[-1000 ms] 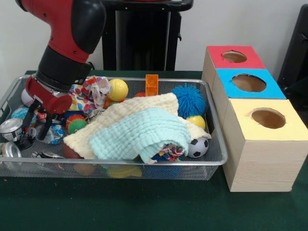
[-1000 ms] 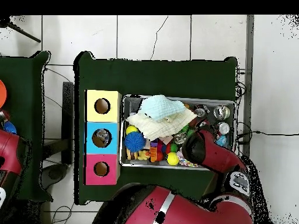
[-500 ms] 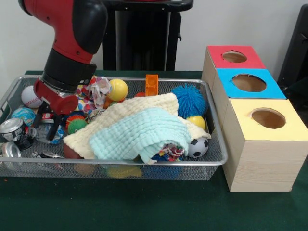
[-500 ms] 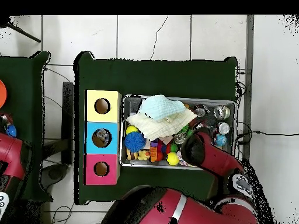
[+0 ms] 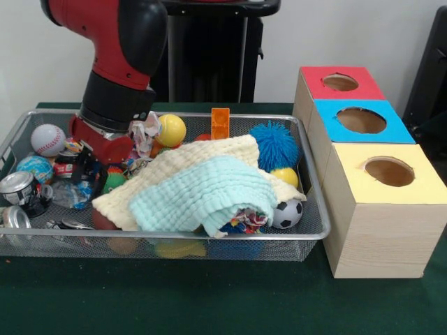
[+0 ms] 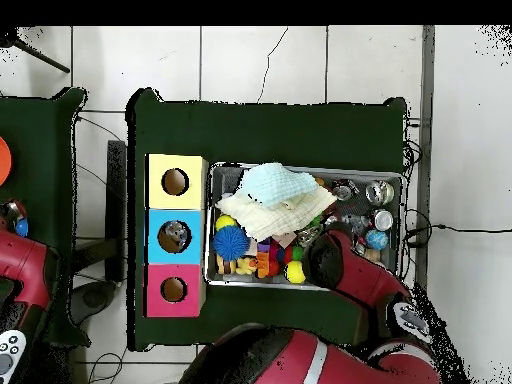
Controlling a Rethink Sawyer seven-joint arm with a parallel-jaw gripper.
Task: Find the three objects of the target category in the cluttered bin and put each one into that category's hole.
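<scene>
The wire mesh bin (image 5: 318, 234) holds a heap of toys, cans and cloths; it also shows in the overhead view (image 6: 400, 176). My gripper (image 5: 91, 183) hangs low in its left part with its black fingers apart, nothing seen between them. It is just left of the cream cloth (image 5: 185, 164) and over a green-orange spiky ball (image 5: 112, 180). A baseball (image 5: 47, 139), a yellow ball (image 5: 171, 129), a blue spiky ball (image 5: 274, 145) and a small soccer ball (image 5: 286, 213) lie in the bin. In the overhead view the arm (image 6: 335, 262) hides the gripper.
Three boxes with round holes stand in a row beside the bin: red (image 5: 340, 82), blue (image 5: 360, 120), yellow (image 5: 387, 171). A mint cloth (image 5: 202, 192) covers the bin's middle. Silver cans (image 5: 15, 188) lie at the left end. An orange block (image 5: 220, 122) stands at the far rim.
My arm has moved along the bin from its left end toward the middle, uncovering the baseball. The gripper stays low in the bin with its fingers apart.
</scene>
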